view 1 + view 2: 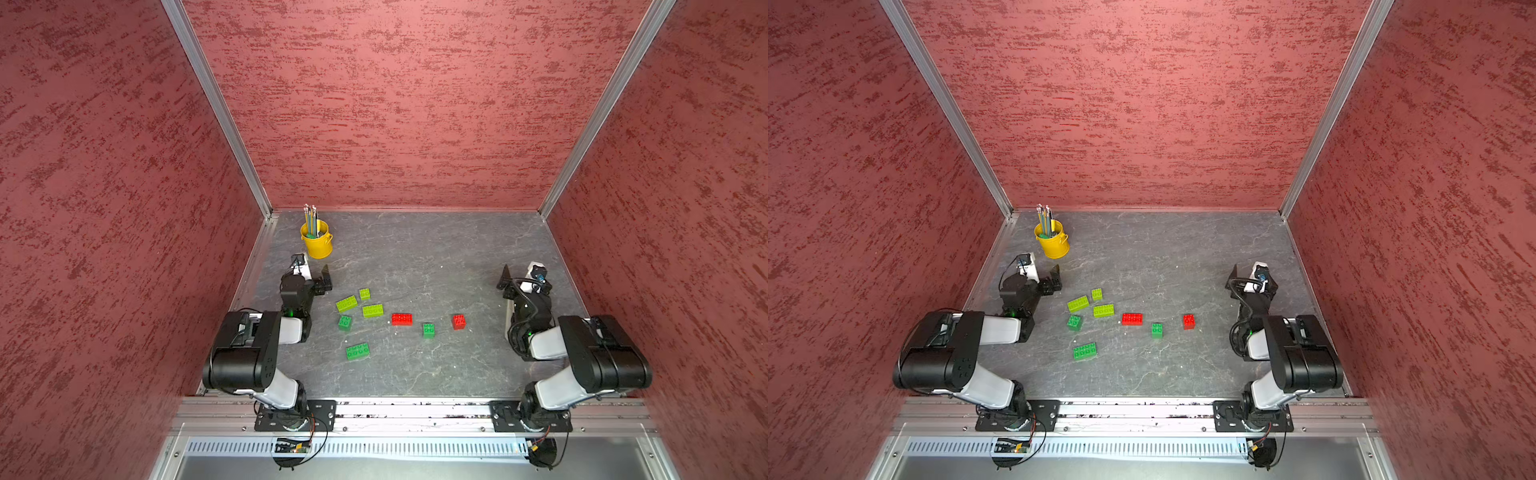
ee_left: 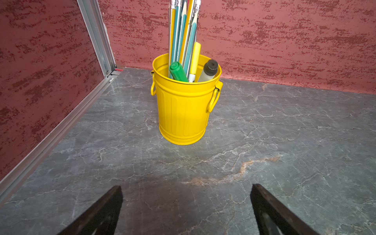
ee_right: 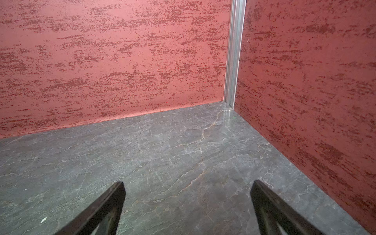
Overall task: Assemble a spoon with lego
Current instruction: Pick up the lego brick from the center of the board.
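Note:
The lego lies loose and apart on the grey table in both top views. On the left are two lime oblong bricks (image 1: 346,304) (image 1: 372,310), a small lime square (image 1: 365,294), a dark-green square (image 1: 345,322) and a dark-green oblong (image 1: 358,351). To the right lie a red oblong (image 1: 402,319), a dark-green square (image 1: 428,330) and a red square (image 1: 458,321). No spoon is in view. My left gripper (image 2: 187,188) hovers open and empty, left of the bricks and facing the bucket. My right gripper (image 3: 188,183) is open and empty at the far right, facing the back corner.
A yellow bucket (image 1: 318,243) (image 2: 183,109) with pencils and markers stands at the back left, just beyond the left gripper. Red walls close the table on three sides. A metal rail (image 1: 415,409) runs along the front edge.

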